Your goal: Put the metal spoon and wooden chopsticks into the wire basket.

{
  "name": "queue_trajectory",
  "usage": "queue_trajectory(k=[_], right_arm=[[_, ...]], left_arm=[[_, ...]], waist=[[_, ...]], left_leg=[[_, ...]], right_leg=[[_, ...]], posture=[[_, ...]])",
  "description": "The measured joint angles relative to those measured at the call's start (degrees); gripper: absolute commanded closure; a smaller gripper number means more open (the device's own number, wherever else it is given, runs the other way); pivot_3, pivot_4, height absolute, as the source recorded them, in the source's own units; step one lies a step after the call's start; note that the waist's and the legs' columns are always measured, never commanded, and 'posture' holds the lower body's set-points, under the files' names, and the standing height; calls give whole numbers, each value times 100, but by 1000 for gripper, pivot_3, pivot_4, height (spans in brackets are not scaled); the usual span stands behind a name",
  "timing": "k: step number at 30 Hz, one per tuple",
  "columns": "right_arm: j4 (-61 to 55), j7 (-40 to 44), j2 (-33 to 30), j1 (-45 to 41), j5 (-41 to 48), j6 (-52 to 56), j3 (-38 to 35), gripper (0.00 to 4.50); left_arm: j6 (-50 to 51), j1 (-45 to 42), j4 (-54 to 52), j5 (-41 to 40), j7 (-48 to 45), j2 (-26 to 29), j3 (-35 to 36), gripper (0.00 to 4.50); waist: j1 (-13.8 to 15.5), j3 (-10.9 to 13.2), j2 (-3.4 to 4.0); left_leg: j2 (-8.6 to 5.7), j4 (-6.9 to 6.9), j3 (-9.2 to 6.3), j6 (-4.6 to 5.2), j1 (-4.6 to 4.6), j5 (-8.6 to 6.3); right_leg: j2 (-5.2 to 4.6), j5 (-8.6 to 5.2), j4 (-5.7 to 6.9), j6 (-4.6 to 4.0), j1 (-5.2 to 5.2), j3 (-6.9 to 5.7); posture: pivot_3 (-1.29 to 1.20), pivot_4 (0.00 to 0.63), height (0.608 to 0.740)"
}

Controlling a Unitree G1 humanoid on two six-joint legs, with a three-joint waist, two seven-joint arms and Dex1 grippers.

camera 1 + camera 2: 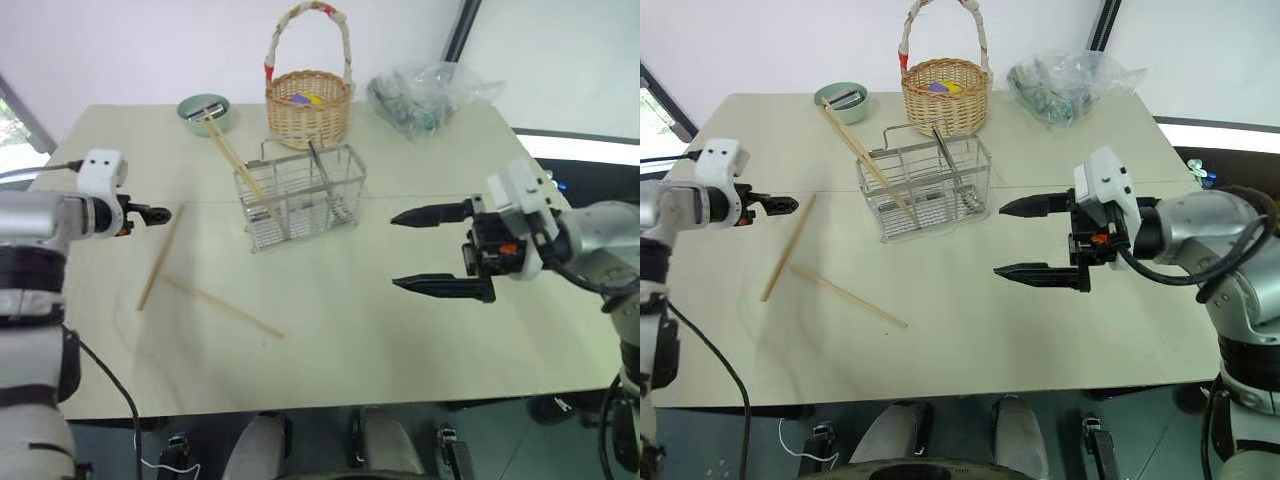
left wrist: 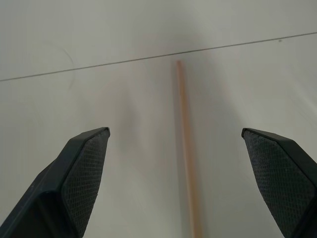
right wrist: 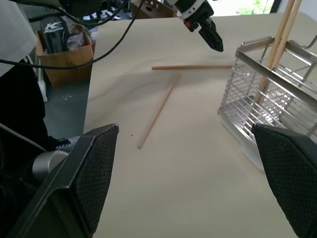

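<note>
lower left of centre: two loose chopsticks [image 1: 222, 307] at an angle on the pale table [image 1: 420, 350], well apart from the right gripper [image 1: 440, 250], fingers spread wide and empty at right. middle left: left gripper [image 1: 158, 213] poised over the upper stick's far end, fingers apart, holding nothing. best dropped straight down, stick centred between the pads, then closed firmly. beyond, at upper centre: wire basket [image 1: 300, 195] already holding two chopsticks and what looks like the spoon [image 1: 318, 165]. farther back: wicker basket [image 1: 308, 105].

Beige table [image 1: 400, 340]: wire basket [image 1: 300, 195], two chopsticks [image 1: 222, 307].
</note>
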Motion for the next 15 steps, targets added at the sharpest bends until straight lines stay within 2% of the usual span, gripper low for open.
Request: queue_trajectory(k=[7,14,15], right_arm=[[-343,-527,-17,246,462,242,-319,81],[-467,-829,-18,450,663,276,-444,81],[-475,-859,-19,456,689,276,-447,15]], left_arm=[[-898,-799,1927,730,-432,-650,-213,0],[-1341,-1008,2783,1246,-605,-861,-272,0],[-1372,-1031,2840,1279,-600,-868,-267,540]], waist=[[49,2,-7],[62,2,-11],[62,1,-11]], left_leg=[[-1,-1,6,1,-3,-1],[-1,1,6,1,-2,-1],[-1,2,6,1,1,-1]], right_leg=[[-8,1,-1,4,-3,-2],[-10,4,0,9,-2,-3],[-10,4,0,9,0,-3]], posture=[[0,150,681],[0,150,681],[0,150,681]])
